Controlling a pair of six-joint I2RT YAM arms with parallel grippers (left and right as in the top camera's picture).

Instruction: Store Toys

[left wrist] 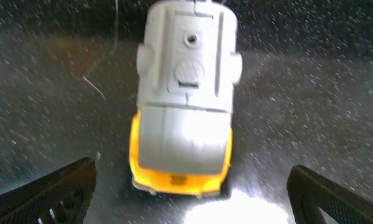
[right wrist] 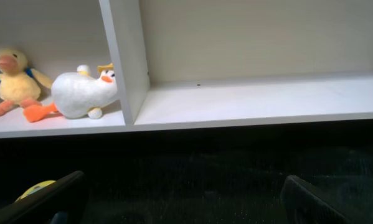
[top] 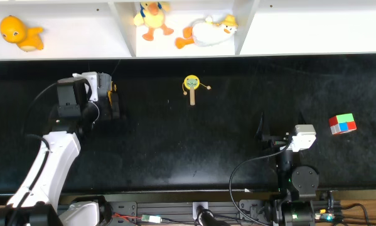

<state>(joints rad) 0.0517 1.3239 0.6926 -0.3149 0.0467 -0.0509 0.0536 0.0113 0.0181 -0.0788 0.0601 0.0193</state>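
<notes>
Notably, the left end effector (left wrist: 191, 186) hangs spread above the white-and-yellow toy truck (left wrist: 186, 93) on the left part of the desk, where a skewed closure could push the toy away.

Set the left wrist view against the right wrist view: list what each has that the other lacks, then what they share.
Left wrist view: a white and yellow toy truck standing between the fingers of the open left gripper, apart from both. Right wrist view: the white shelf, a yellow duck plush and a white goose plush in one compartment, the edge of a yellow toy, and the open right gripper. Shared: the black table.
</notes>
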